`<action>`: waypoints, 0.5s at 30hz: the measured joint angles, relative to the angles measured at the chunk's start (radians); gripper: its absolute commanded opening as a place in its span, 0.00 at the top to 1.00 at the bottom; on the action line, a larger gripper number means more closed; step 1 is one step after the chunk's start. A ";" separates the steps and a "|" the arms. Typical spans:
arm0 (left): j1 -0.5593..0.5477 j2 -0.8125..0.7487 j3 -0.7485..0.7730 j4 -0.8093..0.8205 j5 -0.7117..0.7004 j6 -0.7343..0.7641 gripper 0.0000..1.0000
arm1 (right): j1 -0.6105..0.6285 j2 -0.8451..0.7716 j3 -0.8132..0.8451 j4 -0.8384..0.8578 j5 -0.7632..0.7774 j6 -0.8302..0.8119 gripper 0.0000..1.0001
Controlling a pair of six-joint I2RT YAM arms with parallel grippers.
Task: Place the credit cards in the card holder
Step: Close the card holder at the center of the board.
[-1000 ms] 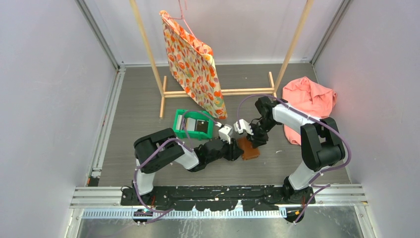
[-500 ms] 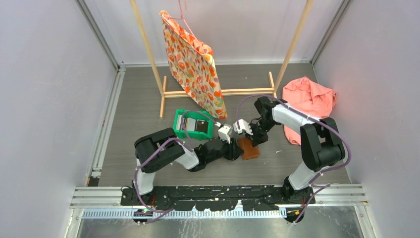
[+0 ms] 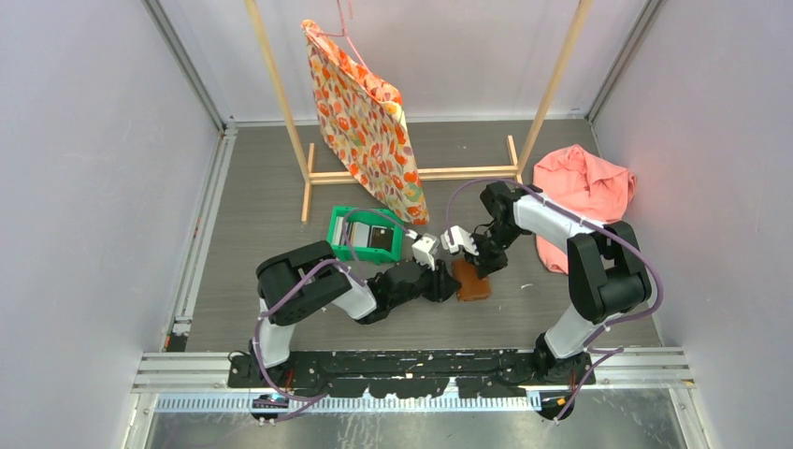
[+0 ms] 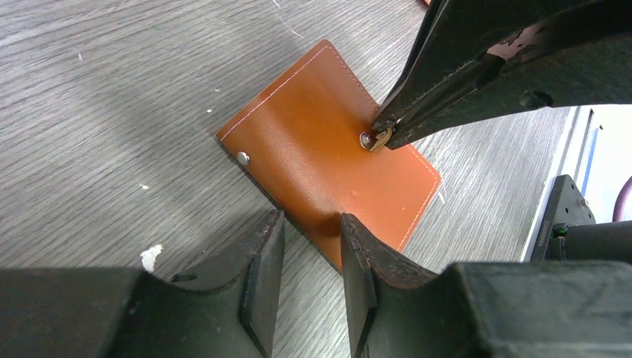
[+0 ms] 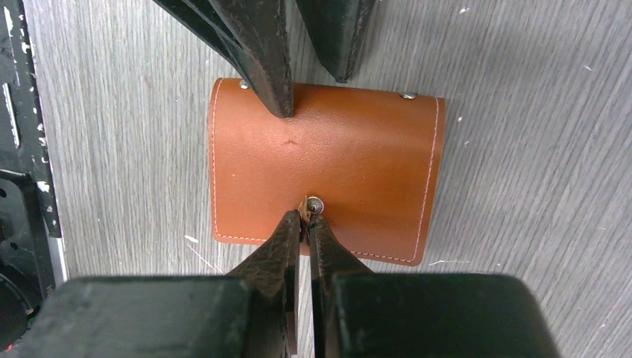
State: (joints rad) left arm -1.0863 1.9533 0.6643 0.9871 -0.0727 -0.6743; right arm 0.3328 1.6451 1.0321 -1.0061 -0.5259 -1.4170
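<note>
The small brown leather card holder point(image 5: 358, 149) lies shut and flat on the grey wood-grain table point(image 4: 97, 97), between the two arms; it is a smooth rectangle with pale stitches round its edge and a round silver snap button point(image 5: 315, 203). The left arm lies low and long across the table; the left gripper point(image 4: 309, 233) is a little open and holds nothing, with one black tip on the holder's edge and one just off it. The right arm bends in from the right; the right gripper point(image 5: 304, 224) is pinched almost closed on the small tab by the snap.
</note>
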 measured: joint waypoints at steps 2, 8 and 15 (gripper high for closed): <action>0.000 0.001 0.000 0.001 0.001 0.000 0.64 | 0.000 0.000 0.002 -0.005 -0.002 -0.001 0.96; 0.002 0.004 0.000 0.005 0.005 -0.018 0.65 | 0.008 0.005 0.005 0.008 0.002 0.023 0.96; 0.005 0.006 0.000 0.008 0.006 -0.043 0.65 | 0.018 0.011 0.006 0.027 0.006 0.050 0.96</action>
State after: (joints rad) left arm -1.0809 1.9594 0.6647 0.9955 -0.0669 -0.7174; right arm 0.3504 1.6562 1.0386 -0.9787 -0.5201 -1.3666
